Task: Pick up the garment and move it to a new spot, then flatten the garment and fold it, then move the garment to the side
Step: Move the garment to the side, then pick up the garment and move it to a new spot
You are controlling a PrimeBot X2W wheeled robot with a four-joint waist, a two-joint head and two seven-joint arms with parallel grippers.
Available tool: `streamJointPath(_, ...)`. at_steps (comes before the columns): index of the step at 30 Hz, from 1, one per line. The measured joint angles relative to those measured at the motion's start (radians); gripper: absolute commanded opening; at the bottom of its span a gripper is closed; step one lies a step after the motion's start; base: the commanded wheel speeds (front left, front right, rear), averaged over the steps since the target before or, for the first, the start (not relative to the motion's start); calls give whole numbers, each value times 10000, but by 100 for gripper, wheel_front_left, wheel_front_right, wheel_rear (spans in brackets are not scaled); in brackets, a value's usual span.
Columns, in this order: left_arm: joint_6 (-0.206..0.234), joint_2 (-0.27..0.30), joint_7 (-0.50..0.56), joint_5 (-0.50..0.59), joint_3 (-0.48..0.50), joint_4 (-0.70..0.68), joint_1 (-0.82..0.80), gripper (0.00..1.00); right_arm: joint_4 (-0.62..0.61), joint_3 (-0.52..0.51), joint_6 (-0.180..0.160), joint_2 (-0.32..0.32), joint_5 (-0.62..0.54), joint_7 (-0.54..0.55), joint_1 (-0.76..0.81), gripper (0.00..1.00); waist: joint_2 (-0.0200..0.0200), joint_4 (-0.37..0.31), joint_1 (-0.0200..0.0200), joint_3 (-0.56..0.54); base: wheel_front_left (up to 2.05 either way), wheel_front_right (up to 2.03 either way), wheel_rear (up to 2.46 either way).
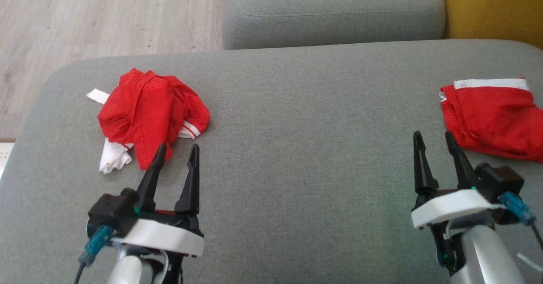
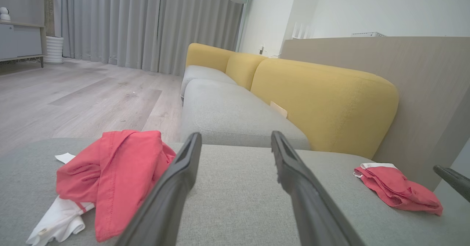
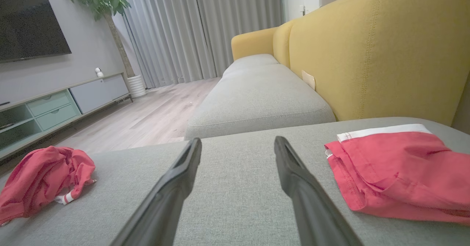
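Nearest, at seven o'clock in the head view, the left gripper (image 1: 178, 148) points up the grey cushion (image 1: 297, 157), its fingers spread wide and empty. The right gripper (image 1: 433, 136), at four o'clock, stands likewise, wide and empty. At the left gripper's eleven o'clock, just beside it, lies the crumpled red garment (image 1: 150, 110). A folded red garment (image 1: 492, 114) rests at the right gripper's one o'clock. Beyond lies the wooden floor (image 1: 85, 21).
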Motion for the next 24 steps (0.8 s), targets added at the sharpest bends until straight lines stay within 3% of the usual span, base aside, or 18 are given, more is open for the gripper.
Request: streamJointPath(24, 86, 4, 0, 61, -27, 50, 510, 100, -98, 305, 0, 31, 96, -662, 1006, 100, 0, 136, 0, -252, 0, 0, 0)
